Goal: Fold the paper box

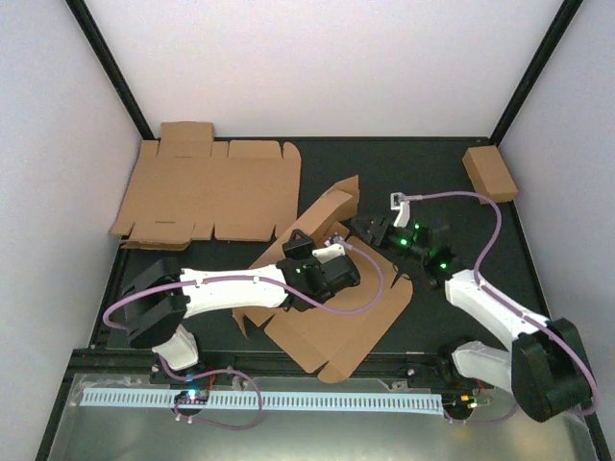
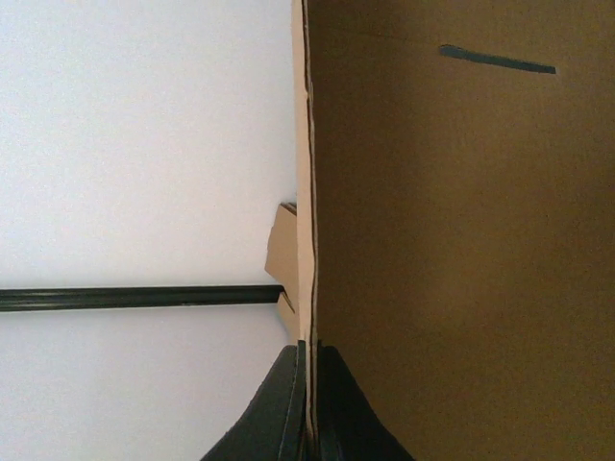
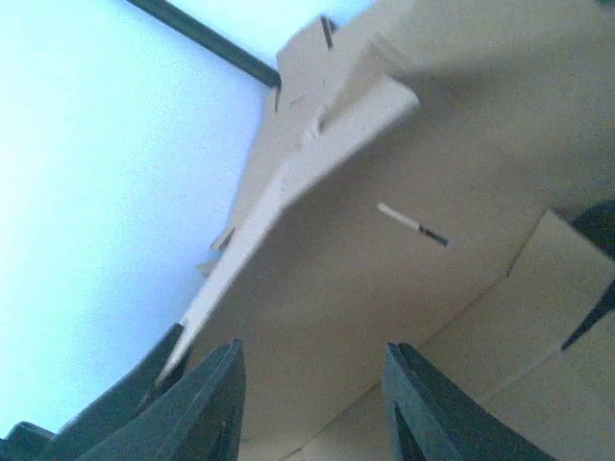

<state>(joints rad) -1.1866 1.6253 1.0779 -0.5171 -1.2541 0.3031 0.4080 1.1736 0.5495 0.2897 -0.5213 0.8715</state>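
Overhead view of a black table top [image 1: 432,163] where I am working two white robot arms from afar. The paper box [image 1: 336,331], a plain brown corrugated cardboard die-cut sheet with flaps and tabs, is lying in the middle of the frame. It has one long side panel standing up along its upper-left side, with an end flap at the panel's upper end.

The left gripper [image 1: 322,274] is sitting over the centre of the sheet. In its wrist view the black fingers [image 2: 288,413] are clenching a thin cardboard edge seen end-on. The right gripper [image 1: 370,230] is hovering just right of the raised flap. In its wrist view the dark fingers [image 3: 207,403] are standing apart, released and grasping nothing, with cardboard filling the view beyond them.

I judge I am early in the fold, raising the first walls. The next move seems to call for the right gripper to take a nearby flap and turn it in while the left pins its panel.

Counting:
- Two arms.
- Two grippers.
- Two die-cut sheets: the one in work, and a flat brown cardboard blank [image 1: 211,192] at upper left.
- One small closed brown cardboard box [image 1: 490,173] at upper right.
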